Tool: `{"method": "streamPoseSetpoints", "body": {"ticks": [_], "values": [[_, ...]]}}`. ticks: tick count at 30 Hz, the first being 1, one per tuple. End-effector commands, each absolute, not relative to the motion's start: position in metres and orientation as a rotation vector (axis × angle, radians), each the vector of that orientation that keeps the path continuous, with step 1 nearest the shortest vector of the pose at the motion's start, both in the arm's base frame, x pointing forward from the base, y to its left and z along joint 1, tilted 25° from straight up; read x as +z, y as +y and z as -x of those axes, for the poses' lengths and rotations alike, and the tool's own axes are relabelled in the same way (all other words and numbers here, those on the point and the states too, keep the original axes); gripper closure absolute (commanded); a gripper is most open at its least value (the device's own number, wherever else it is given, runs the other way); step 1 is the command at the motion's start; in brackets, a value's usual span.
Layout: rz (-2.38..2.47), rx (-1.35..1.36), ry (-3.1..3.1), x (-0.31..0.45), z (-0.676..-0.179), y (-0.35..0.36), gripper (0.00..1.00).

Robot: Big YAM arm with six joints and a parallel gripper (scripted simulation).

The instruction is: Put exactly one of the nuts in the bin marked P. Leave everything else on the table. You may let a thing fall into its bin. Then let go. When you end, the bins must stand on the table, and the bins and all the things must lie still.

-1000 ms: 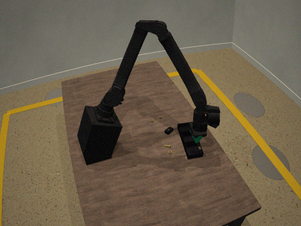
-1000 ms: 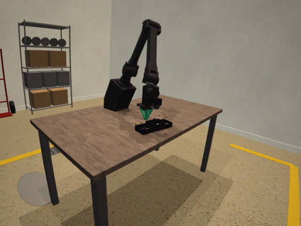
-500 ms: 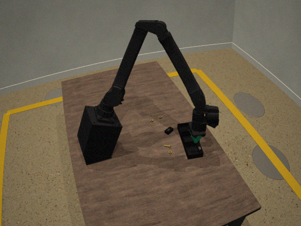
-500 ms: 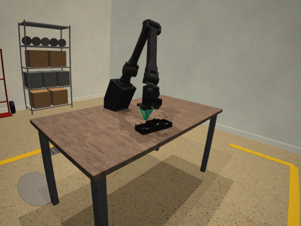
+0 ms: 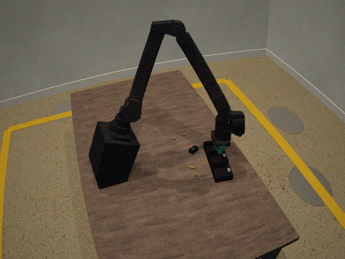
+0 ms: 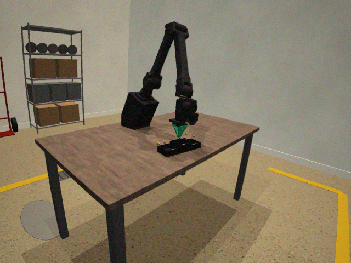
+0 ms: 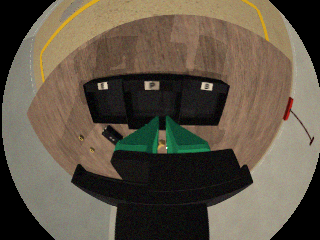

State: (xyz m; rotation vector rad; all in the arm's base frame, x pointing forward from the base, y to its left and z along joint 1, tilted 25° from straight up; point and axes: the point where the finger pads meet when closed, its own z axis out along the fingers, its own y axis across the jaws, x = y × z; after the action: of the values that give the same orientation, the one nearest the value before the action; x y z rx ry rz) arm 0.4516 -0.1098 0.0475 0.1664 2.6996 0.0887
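Three brass nuts (image 5: 173,137) (image 6: 186,133) (image 7: 92,150) lie on the table (image 5: 178,211) (image 6: 119,166) (image 7: 255,100), outside the row of bins; none shows in the bin marked P (image 5: 218,158) (image 6: 181,148) (image 7: 152,106), though its dark floor may conceal one. The step in hand is judged to be securing a single nut. Good practice calls for raising the narrow jaws clear of the bin walls, travelling to one nut, opening just enough to straddle it, descending squarely and closing across its sides. The bolt (image 5: 191,167) (image 6: 164,141) and the black block (image 5: 193,149) (image 7: 112,135) are best given room, and the bin walls left unbumped. Release follows low over P, once the load is steady.

The gripper (image 5: 220,152) (image 6: 179,137) (image 7: 162,118) stands nearly closed, with a slim gap and nothing evident at its tips. It hangs over or just beside the near edge of P. Two nuts lie beyond the block, the third beside the bolt, all apart from the jaws. A tan speck between the finger bases cannot be identified.
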Motion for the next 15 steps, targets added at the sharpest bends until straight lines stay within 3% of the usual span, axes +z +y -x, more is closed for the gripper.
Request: {"method": "streamPoseSetpoints", "body": {"ticks": [1,15], "values": [[-0.195,0.095,2.663,0.060,-0.456,-0.090,0.91],[-0.201,0.107,2.700,0.019,-0.463,-0.087,0.91]]}}
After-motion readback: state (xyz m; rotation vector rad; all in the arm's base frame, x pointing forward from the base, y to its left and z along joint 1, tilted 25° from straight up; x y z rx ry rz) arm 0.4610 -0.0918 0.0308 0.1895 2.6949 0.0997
